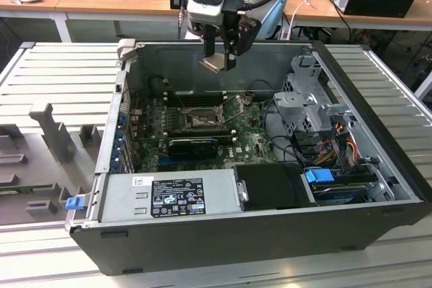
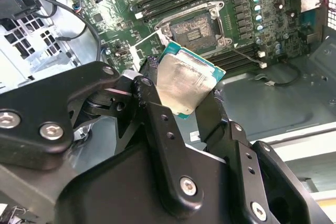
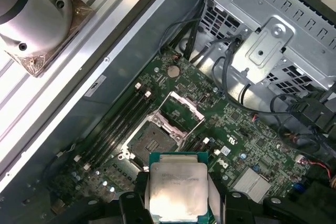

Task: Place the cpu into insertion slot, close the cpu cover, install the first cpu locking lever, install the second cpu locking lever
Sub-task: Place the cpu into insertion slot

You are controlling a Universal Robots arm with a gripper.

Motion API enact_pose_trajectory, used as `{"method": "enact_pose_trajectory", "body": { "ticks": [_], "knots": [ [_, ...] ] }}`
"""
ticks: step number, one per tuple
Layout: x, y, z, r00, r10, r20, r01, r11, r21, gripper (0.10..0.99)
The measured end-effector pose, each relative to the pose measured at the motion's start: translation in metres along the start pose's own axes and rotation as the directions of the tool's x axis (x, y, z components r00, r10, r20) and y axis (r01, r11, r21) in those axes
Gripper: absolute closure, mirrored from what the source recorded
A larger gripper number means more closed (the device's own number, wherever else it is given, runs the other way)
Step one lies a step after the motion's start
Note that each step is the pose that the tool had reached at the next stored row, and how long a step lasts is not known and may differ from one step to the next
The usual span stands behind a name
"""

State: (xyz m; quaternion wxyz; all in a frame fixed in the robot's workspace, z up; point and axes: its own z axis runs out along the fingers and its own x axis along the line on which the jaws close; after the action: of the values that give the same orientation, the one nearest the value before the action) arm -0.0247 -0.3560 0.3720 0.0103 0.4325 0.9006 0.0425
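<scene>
Holding the cpu point(image 3: 177, 187) pinched by its edges between the closed jaws of the gripper point(image 1: 221, 61), high over the motherboard point(image 1: 253, 141) inside the open computer case point(image 1: 270, 234). Not yet seated: hanging well above the insertion slot point(image 3: 152, 141), with the cpu cover point(image 3: 182, 109) swung up beside it. Probably best to keep the chip level, square its corners to the socket, and avoid sliding across the pins.
</scene>
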Motion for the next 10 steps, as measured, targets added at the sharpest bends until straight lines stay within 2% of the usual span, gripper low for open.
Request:
{"method": "enact_pose_trajectory", "body": {
  "ticks": [10],
  "knots": [
    [0.0000, 0.0000, 0.0004, 0.9978, 0.066, 0.0058, -0.066, 0.9978, -0.001, 0.553]
  ]
}}
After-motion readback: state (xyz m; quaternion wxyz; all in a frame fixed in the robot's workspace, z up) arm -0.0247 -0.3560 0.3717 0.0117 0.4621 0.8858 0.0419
